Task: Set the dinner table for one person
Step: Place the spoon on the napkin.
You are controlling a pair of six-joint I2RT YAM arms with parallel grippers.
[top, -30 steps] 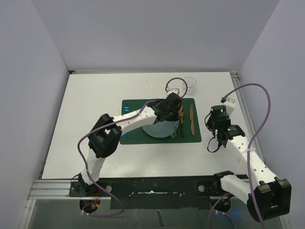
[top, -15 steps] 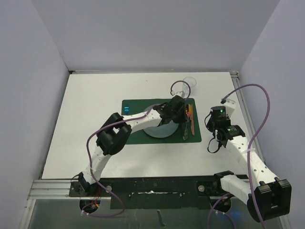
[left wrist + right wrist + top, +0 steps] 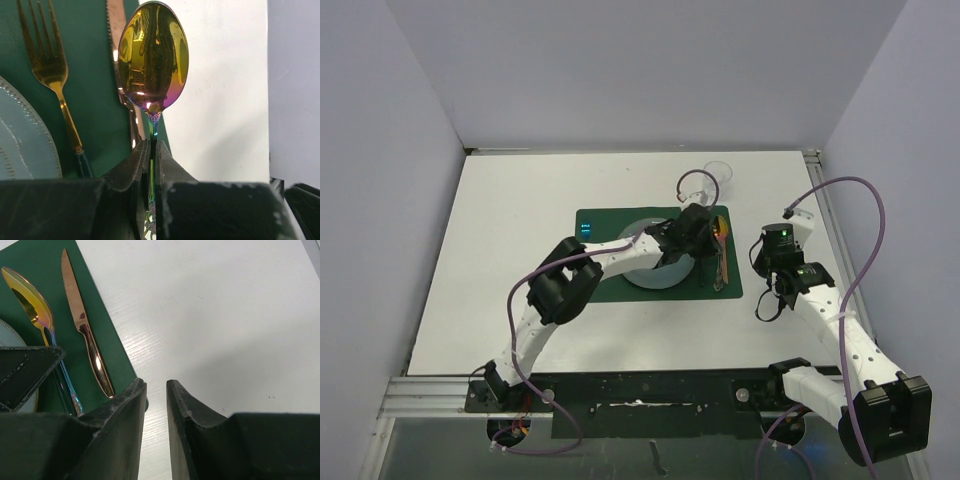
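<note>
My left arm has swung right. The left gripper [image 3: 151,146] pinches the spoon [image 3: 155,55] by its thin handle, near the knife [image 3: 82,325], over the dinner table [image 3: 210,315]. I judge the spoon light, stiff and slippery. The right gripper [image 3: 156,385] stands slightly spread, empty.

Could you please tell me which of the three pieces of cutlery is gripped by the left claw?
The iridescent spoon: the left claw is shut on its handle, while the gold fork and copper knife lie free on the green placemat.
</note>
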